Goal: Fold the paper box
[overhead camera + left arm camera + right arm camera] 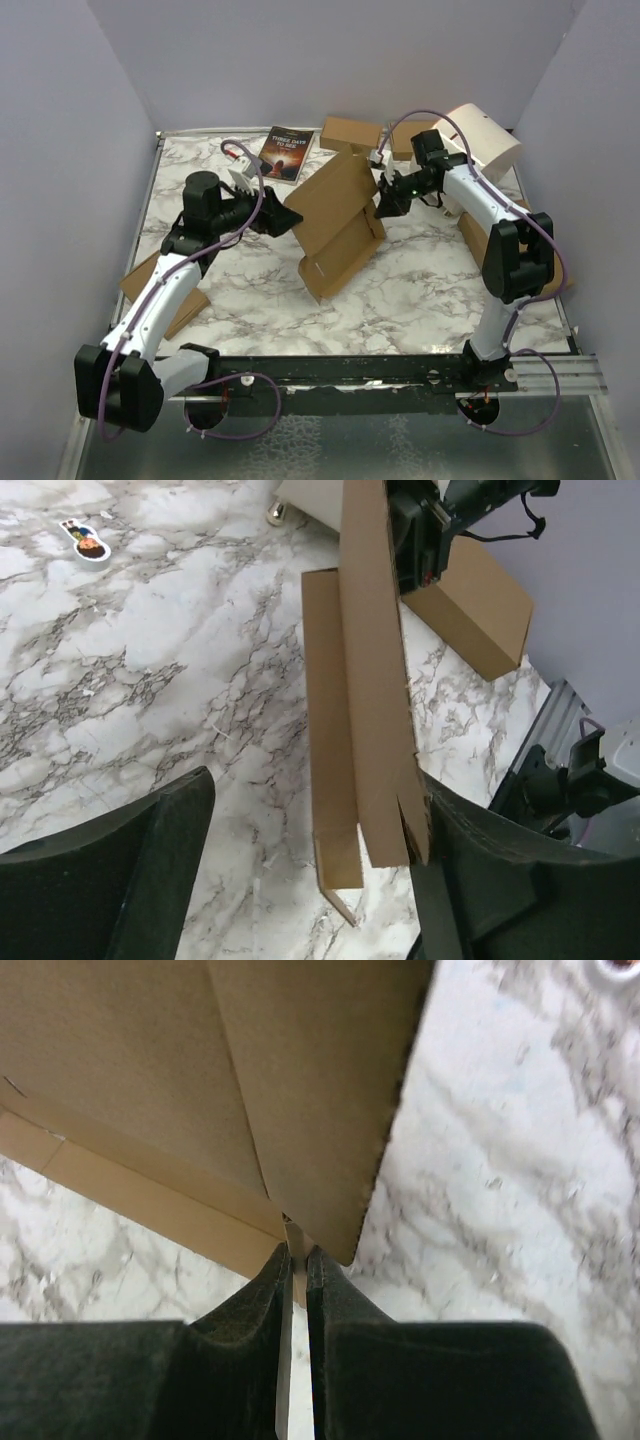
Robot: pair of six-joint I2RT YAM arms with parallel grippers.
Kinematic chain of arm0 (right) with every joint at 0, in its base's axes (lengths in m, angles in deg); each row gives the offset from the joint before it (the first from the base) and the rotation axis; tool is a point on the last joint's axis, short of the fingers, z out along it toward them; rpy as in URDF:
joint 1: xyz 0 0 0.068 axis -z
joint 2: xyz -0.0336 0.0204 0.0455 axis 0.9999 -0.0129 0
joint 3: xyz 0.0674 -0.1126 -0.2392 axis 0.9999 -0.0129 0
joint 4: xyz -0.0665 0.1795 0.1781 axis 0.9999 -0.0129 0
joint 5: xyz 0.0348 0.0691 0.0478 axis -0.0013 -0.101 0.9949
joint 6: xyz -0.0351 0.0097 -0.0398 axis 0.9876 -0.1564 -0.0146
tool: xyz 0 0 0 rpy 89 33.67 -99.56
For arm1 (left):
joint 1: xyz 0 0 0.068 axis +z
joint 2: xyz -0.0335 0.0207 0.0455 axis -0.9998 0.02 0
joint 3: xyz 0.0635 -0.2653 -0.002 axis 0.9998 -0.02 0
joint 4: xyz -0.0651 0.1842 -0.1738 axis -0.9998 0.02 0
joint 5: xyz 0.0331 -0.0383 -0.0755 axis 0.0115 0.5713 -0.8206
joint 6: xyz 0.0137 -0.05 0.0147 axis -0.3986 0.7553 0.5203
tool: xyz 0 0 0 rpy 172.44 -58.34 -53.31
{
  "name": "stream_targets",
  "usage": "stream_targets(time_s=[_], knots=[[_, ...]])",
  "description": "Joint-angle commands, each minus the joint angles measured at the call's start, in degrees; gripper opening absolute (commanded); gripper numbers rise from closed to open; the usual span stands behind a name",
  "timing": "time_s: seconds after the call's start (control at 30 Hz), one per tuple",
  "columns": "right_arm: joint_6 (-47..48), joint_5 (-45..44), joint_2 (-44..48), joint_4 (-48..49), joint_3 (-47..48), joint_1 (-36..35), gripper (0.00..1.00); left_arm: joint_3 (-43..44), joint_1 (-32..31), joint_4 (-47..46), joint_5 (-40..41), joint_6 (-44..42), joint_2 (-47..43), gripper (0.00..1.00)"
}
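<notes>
The paper box (335,225) stands near the middle of the marble tabletop (420,290), slightly toward the far edge, half formed: one wide brown panel is raised and tilted, and a narrower section with a flap lies lower toward the near edge. The right gripper (385,205) meets the box at its far right end. In the right wrist view its pincer (297,1260) is pressed together on a thin edge of the cardboard (200,1080), just below where two panels join at a crease. The left gripper (278,220) is at the box's left side. In the left wrist view its jaws stand wide apart (315,780) and grip nothing, and the raised panel (375,680) runs away from the camera, its near end lying in the gap close to the finger (480,880) on the right of that view; whether it touches that finger cannot be told. A book (287,153) with a dark cover lies by the far edge, left of centre. A small brown box (350,133) sits just beside it along the same edge. A pale box (487,135) fills the far right corner. Flat brown cardboard (150,285) lies at the left edge, partly under the left arm. Another brown box (478,238) rests near the right edge behind the right arm. A small sticker (85,540) lies on the marble in the left wrist view.
</notes>
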Motion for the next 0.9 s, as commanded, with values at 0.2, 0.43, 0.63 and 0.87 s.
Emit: stream_targets(time_s=[0.2,0.43,0.63,0.87], knots=[[7.64,-17.48,0.32,-24.26,0.67,-0.27,0.02,-7.83,-0.08,-9.2,2.64,14.52,-11.77,0.78],[6.17,-22.96,-0.13,-24.91,-1.3,-0.33,0.03,-14.86,-0.14,-11.57,3.64,19.88,-13.22,0.76],[5.12,-24.32,-1.06,-24.02,-1.34,-0.33,0.04,-17.63,-1.29,-12.05,6.92,18.29,-9.97,0.75],[4.61,-24.39,-1.85,-22.93,-2.0,-0.42,0.05,-17.05,-2.21,-18.47,2.28,19.18,-3.02,0.76]])
